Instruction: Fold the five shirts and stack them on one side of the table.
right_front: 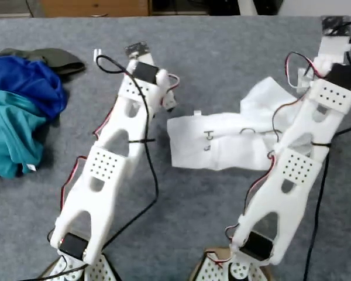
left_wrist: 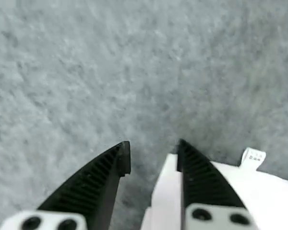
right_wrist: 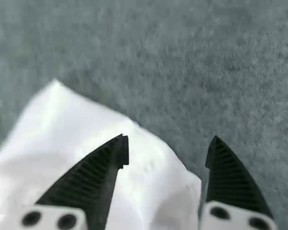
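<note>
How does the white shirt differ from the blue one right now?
The white shirt lies loosely spread in the middle of the table; the blue shirt is bunched in a heap at its left edge. The white shirt lies alone; the blue shirt overlaps a teal shirt. Neither looks neatly folded.
</note>
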{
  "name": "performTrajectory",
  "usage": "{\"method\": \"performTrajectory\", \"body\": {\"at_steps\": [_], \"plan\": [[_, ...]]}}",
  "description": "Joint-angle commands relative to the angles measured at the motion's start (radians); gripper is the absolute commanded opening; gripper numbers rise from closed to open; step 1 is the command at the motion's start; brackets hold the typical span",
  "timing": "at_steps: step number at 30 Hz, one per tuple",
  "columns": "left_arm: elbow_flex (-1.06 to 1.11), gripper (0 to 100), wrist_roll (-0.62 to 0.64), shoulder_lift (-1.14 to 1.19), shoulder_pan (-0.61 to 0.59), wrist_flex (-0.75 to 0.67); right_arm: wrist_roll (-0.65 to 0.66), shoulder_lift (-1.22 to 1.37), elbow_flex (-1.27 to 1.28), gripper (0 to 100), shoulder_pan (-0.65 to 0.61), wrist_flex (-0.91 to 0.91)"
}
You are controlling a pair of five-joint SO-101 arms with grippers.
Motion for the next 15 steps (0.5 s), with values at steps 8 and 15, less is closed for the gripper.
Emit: {"method": "performTrajectory", "body": {"at_steps": [8,15], "plan": [[0.081,20,0.021,-0.102,0.075,0.003,-0.216,0.124,-0.038,26.4,-0.087,-0.281],[0.057,20,0.015,-0.024,0.071,-0.055,-0.21,0.125,-0.038,26.4,-0.093,-0.285]]}}
